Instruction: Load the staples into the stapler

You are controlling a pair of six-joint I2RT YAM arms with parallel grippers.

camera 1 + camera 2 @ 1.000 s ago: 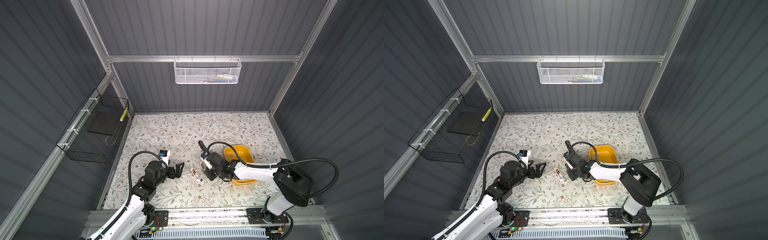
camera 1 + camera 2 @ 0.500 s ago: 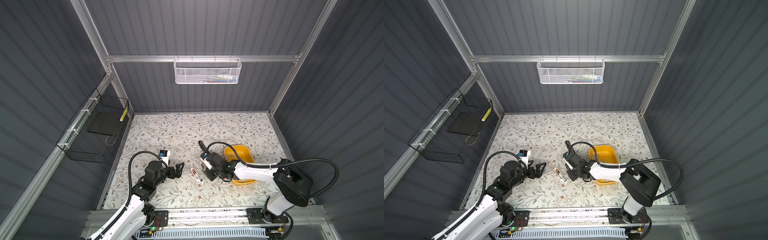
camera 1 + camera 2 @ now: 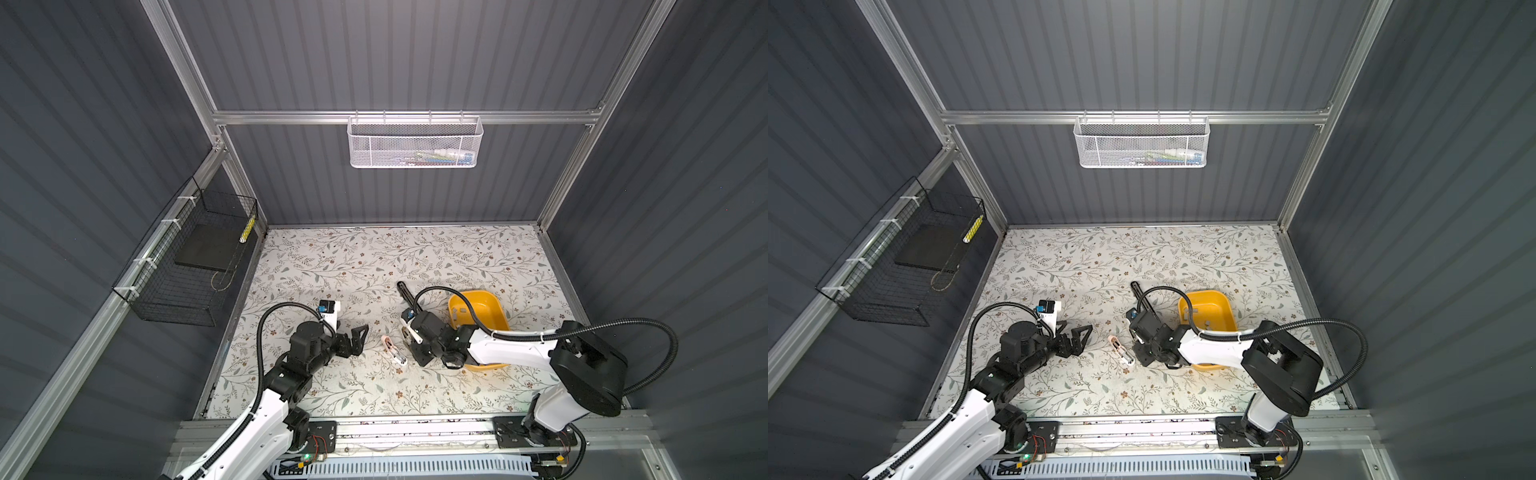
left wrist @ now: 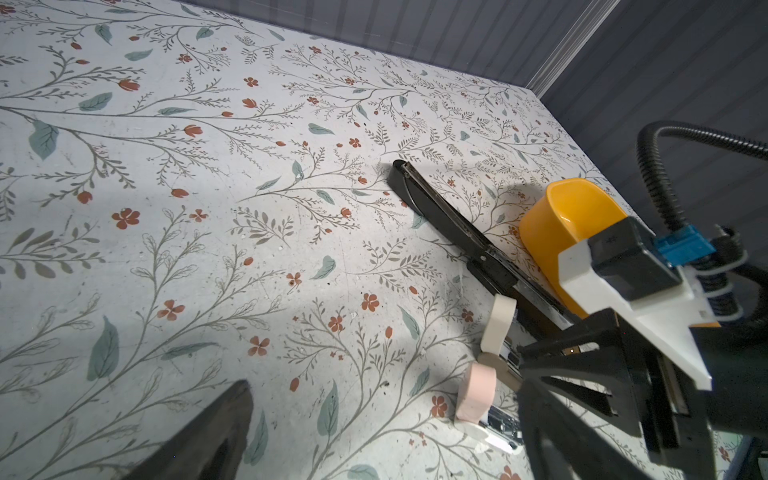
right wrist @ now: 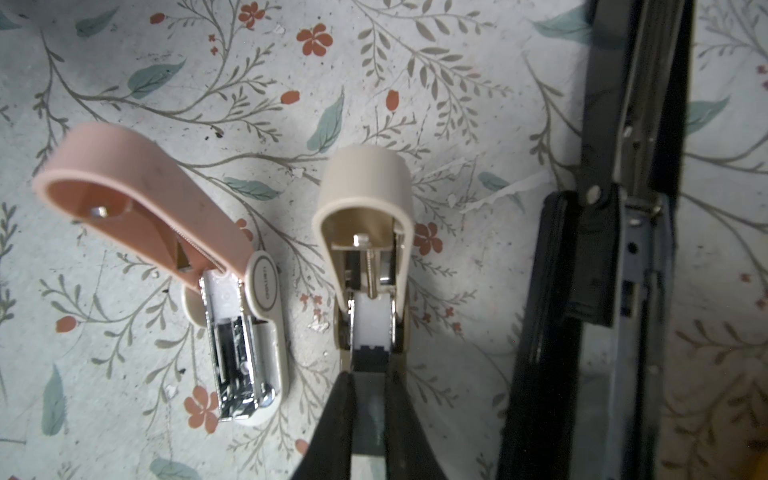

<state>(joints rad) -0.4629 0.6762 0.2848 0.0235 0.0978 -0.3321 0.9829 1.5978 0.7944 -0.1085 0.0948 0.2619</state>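
Right wrist view: my right fingers [image 5: 336,424], narrowly apart, straddle the tray of the open beige plastic stapler [image 5: 365,195]; whether they pinch anything, I cannot tell. My left fingers [image 4: 208,432] are spread wide. Grey metal staple strips [image 3: 456,318] lie in the yellow plastic bowl [image 3: 492,305].

The beige stapler [image 5: 365,187] lies on the tabletop near the middle, its lid hinged up and its metal channel with a white pusher laid bare. A dark grey strip of staples [image 5: 371,357] sits at the channel's open end, pinched between the right jaws. More grey staples [image 3: 1192,311] lie in the yellow bowl [image 3: 1223,306] just right of it
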